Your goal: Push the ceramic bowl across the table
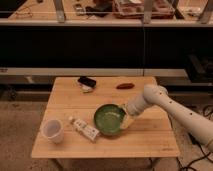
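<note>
Glazed ceramic bowl [108, 119] seems heavy, slick, chippable on the counter [150, 144]; my tool [126, 120] sits at its rim, width I cannot tell; push low there.

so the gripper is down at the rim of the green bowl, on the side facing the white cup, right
Not quite. The camera view shows the gripper at the rim of the ceramic bowl, but on the side facing away from the cup. The cup stands apart from the bowl, near the far front corner of the table.
</note>
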Tool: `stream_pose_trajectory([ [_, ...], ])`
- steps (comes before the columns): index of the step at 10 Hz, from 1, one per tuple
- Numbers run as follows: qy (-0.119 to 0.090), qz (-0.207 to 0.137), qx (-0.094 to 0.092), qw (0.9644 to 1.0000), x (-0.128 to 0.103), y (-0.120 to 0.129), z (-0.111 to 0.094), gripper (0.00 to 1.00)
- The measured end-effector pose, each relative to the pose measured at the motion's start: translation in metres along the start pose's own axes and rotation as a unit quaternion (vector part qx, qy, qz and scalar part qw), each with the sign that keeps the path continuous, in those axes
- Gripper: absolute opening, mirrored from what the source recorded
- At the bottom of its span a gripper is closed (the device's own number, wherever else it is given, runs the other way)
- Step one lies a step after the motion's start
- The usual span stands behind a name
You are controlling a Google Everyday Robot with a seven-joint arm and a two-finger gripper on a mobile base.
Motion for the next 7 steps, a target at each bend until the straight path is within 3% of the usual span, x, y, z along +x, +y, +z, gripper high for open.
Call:
stream_pose_trajectory([
  [3,0.012,0.002,0.009,0.9999,0.002,-0.008,-0.010,0.80],
  [5,0.018,0.014,0.033,0.9992,0.024,-0.021,-0.059,0.80],
  [7,0.038,0.023,0.032,0.9985,0.053,-0.017,-0.077,0.80],
])
